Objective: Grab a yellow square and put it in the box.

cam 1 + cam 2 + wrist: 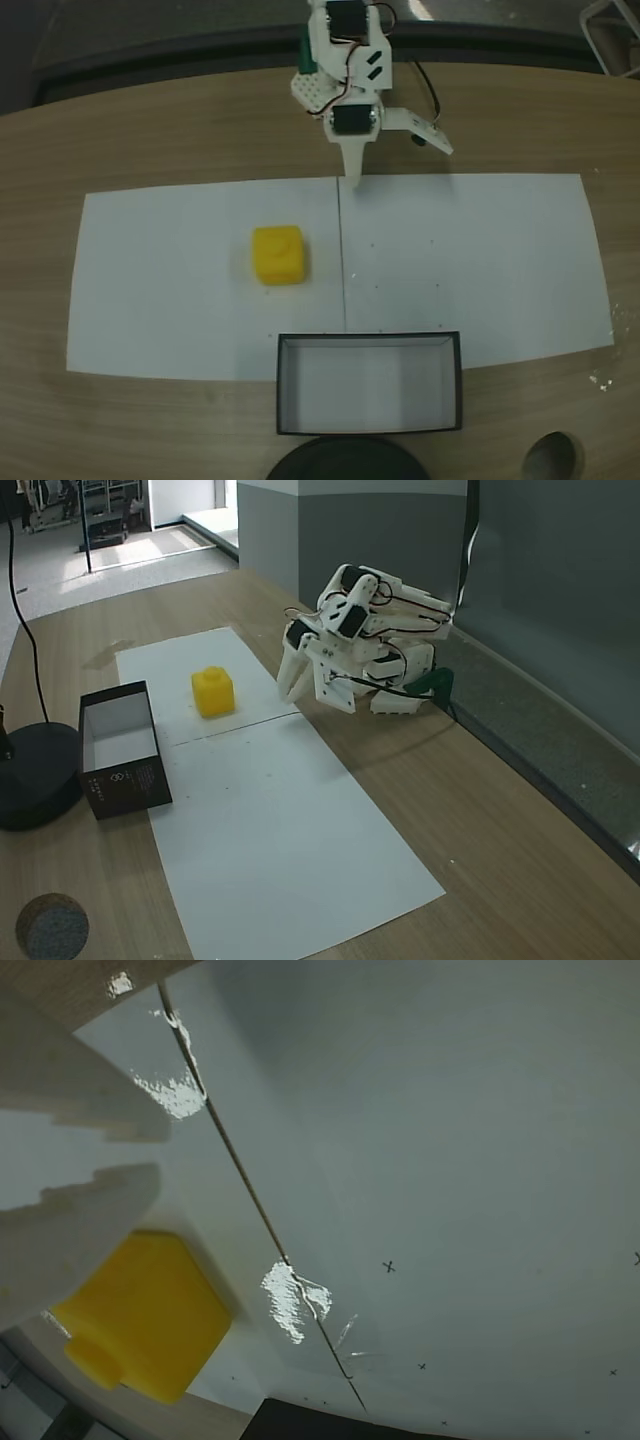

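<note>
The yellow square (279, 255) lies on white paper, left of the paper's seam in a fixed view, and apart from the box. It also shows as a yellow block (213, 691) near the arm and fills the lower left of the wrist view (140, 1315). The box (370, 385), black-walled with a white floor, stands empty at the paper's near edge (125, 780). My gripper (352, 178) hangs tip-down at the paper's far edge, folded close to the arm's base (290, 690). Its fingers (160, 1153) are nearly together and hold nothing.
Two white paper sheets (480, 260) meet at a dark seam on the wooden table. A black round base (348, 460) sits just beyond the box, and a grey disc (550, 458) lies to its right. A wall ledge (560, 730) runs behind the arm.
</note>
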